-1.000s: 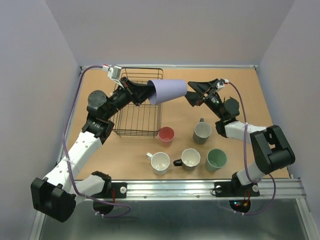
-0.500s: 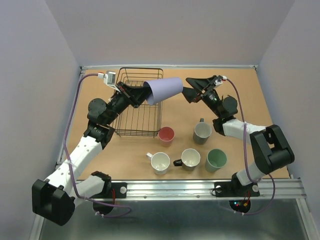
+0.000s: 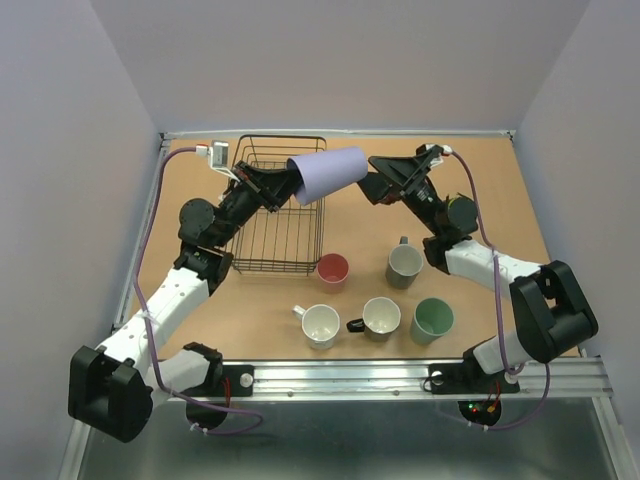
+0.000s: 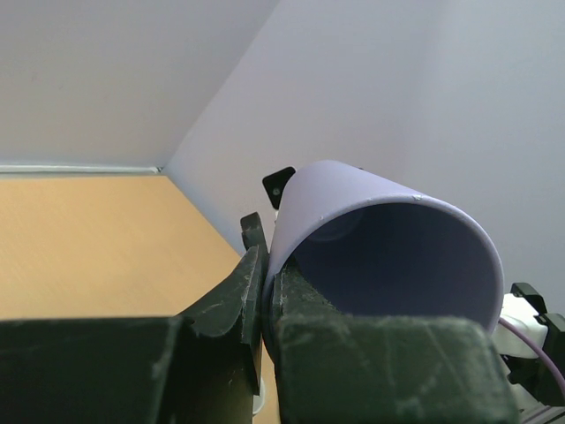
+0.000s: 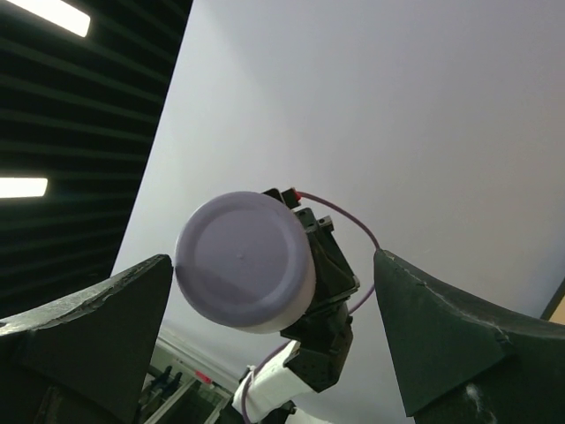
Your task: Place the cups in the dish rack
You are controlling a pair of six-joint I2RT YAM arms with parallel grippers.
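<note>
The lavender cup (image 3: 330,176) hangs on its side in the air over the right edge of the black wire dish rack (image 3: 270,269). My left gripper (image 3: 291,181) is shut on its rim; in the left wrist view the gripper (image 4: 267,296) pinches the wall of the cup (image 4: 388,265), one finger inside and one outside. My right gripper (image 3: 374,181) stands open just right of the cup's base, not touching it. The right wrist view looks between the right gripper's (image 5: 274,340) wide fingers at the cup's round bottom (image 5: 240,261). No cup is in the rack.
On the table in front of the rack stand a pink cup (image 3: 332,270), a grey-sided cup (image 3: 404,266), a white cup (image 3: 320,325), a black-handled cup (image 3: 381,317) and a mint green cup (image 3: 432,320). Walls close off the left, back and right.
The left arm has held the lavender cup almost still. The open right gripper has moved left and up, closer to the cup's base.
</note>
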